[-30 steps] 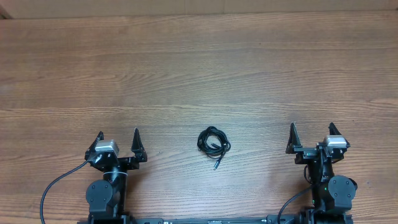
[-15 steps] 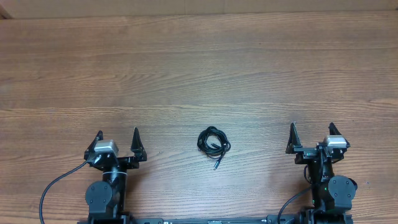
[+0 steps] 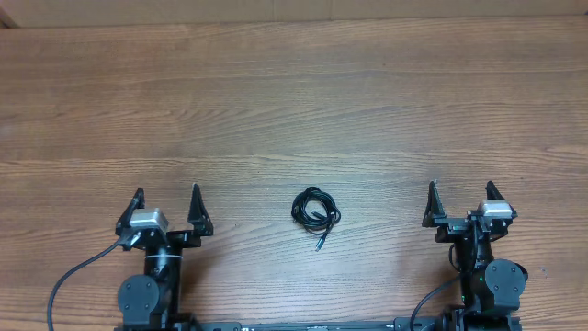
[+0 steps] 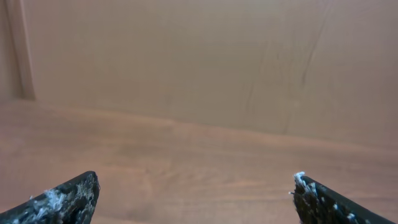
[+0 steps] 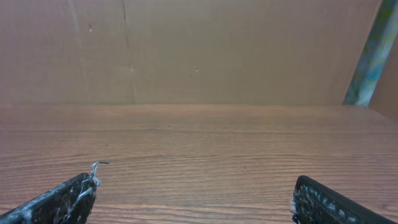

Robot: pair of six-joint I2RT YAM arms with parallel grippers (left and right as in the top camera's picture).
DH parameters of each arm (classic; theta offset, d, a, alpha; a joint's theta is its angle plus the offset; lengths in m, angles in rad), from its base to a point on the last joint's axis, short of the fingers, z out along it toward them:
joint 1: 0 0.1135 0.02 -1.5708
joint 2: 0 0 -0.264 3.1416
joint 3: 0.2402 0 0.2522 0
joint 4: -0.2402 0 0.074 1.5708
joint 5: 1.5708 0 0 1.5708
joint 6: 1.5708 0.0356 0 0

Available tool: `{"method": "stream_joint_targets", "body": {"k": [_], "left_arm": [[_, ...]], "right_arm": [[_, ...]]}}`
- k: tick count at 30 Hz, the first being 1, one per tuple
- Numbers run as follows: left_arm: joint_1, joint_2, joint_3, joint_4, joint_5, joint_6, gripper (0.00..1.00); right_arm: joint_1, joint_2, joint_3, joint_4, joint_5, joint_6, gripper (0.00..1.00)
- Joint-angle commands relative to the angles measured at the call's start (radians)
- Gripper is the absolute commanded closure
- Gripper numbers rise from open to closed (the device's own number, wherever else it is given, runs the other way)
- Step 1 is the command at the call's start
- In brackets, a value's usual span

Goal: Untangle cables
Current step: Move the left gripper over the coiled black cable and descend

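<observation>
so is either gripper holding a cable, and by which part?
Nothing held. Left gripper and right gripper both stand open and empty; the cables lie coiled on the table between them, untouched.

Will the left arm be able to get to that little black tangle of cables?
Probably yes. The cables lie coiled on the table, just to the side of the open left hand, with only bare wood between them.
</observation>
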Motion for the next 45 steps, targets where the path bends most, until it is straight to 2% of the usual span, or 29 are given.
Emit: {"method": "stream_joint_targets", "body": {"k": [1,4,10,15,21,24,29,36,37,39,40,45], "left_arm": [[0.0,0.06,0.083,0.0,0.059,0.026,0.01],[0.0,0.16,0.151,-0.001,0.132,0.067,0.0],[-0.002,0.45,0.36,-0.068,0.251,0.068,0.0],[-0.037,0.702,0.591,-0.241,0.318,0.08,0.0],[-0.2,1.008,0.907,-0.541,0.33,0.237,0.0],[-0.291,1.128,0.999,-0.623,0.33,0.303,0.0],[-0.396,1.263,1.026,-0.608,0.356,0.303,0.0],[-0.445,1.401,1.026,-0.591,0.43,0.298,0.0],[-0.447,1.419,1.026,-0.592,0.427,0.299,0.02],[-0.455,1.462,1.026,-0.596,0.412,0.299,0.19],[-0.46,1.486,1.026,-0.599,0.407,0.299,0.23],[-0.491,1.624,1.025,-0.613,0.405,0.3,0.29]], "right_arm": [[0.005,-0.01,-0.011,0.005,-0.001,-0.001,0.0],[0.005,-0.01,-0.011,0.005,-0.001,-0.001,0.0],[0.005,-0.01,-0.011,0.005,-0.001,-0.001,0.0],[0.005,-0.01,-0.011,0.005,-0.001,-0.001,0.0],[0.005,-0.01,-0.011,0.005,-0.001,-0.001,0.0],[0.005,-0.01,-0.011,0.005,-0.001,-0.001,0.0],[0.005,-0.01,-0.011,0.005,-0.001,-0.001,0.0],[0.005,-0.01,-0.011,0.005,-0.001,-0.001,0.0],[0.005,-0.01,-0.011,0.005,-0.001,-0.001,0.0],[0.005,-0.01,-0.011,0.005,-0.001,-0.001,0.0],[0.005,-0.01,-0.011,0.005,-0.001,-0.001,0.0],[0.005,-0.01,-0.011,0.005,-0.001,-0.001,0.0]]}}
